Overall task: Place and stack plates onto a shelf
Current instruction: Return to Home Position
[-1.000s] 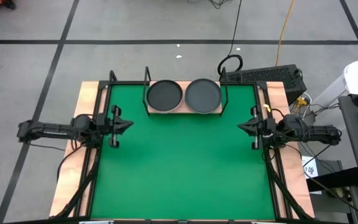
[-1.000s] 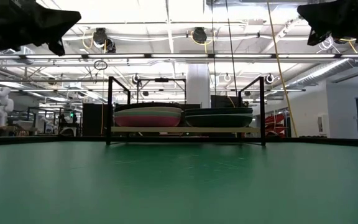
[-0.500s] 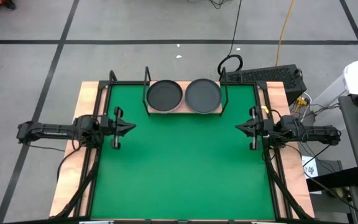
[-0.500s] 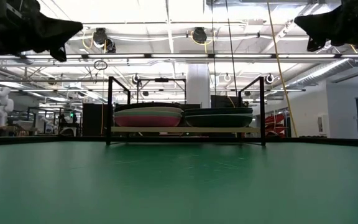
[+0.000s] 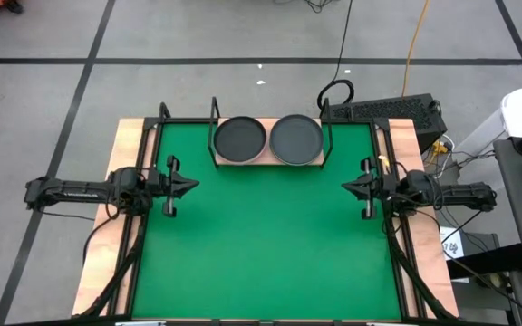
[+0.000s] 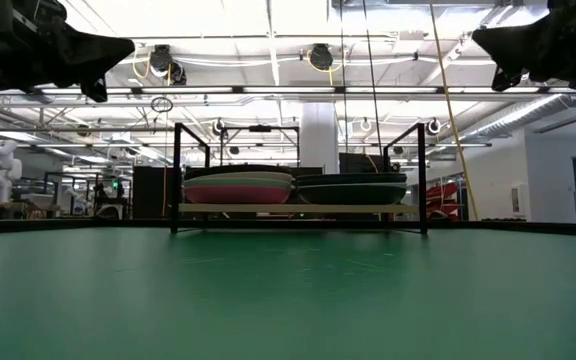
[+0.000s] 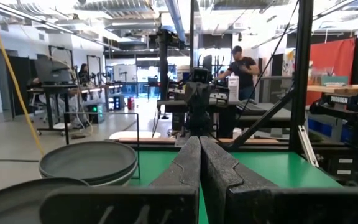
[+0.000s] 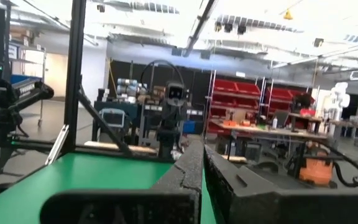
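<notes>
The shelf (image 5: 268, 160) is a light-wood board with black rod uprights, standing at the middle of the table's far edge. It carries two stacks of plates side by side. The left stack (image 5: 239, 138) and the right stack (image 5: 296, 138) each show a dark grey plate on top. In the low view the left stack (image 6: 238, 187) shows magenta and pale rims, and the right stack (image 6: 352, 188) shows dark and green rims. My left gripper (image 5: 195, 185) hovers shut over the mat's left edge. My right gripper (image 5: 343, 187) hovers shut over the right edge. Both point inward and hold nothing.
The green mat (image 5: 261, 244) spreads between the arms. Black frame rails (image 5: 143, 217) run along both sides of the mat. A keyboard (image 5: 383, 110) and cables lie beyond the far right corner. A person (image 7: 238, 62) stands in the room far behind.
Both grippers have sunk a little toward the table while staying shut. The right one moved more, as the low view shows. The plates and the shelf have not moved.
</notes>
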Tool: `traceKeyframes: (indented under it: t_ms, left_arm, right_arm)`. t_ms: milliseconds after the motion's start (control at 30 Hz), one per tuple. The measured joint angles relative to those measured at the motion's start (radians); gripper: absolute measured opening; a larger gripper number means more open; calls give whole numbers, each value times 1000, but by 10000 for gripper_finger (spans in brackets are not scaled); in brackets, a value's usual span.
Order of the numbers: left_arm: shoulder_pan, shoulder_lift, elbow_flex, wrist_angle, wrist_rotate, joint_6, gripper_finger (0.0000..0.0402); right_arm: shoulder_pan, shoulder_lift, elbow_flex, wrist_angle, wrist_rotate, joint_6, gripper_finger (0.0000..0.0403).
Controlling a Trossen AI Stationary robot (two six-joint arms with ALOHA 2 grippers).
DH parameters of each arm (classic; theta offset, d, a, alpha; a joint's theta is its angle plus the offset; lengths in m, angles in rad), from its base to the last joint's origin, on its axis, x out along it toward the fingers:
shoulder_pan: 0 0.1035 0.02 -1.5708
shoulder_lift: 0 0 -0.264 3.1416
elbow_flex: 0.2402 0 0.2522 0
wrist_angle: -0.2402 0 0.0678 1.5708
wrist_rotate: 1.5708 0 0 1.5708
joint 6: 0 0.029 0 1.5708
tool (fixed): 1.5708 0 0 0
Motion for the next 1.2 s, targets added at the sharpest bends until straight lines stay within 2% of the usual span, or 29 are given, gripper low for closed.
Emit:
traceKeyframes:
  t_ms: [267, 500, 1200]
  left_arm:
    - [0, 0, 0, 1, 0, 0, 12]
    - [0, 0, 0, 1, 0, 1, 15]
    - [0, 0, 0, 1, -1, 1, 17]
  right_arm:
    - [0, 0, -2, -4, 8, 9, 0]
    - [0, 0, -3, -3, 7, -90, 0]
    - [0, 0, -5, -3, 6, -89, 0]
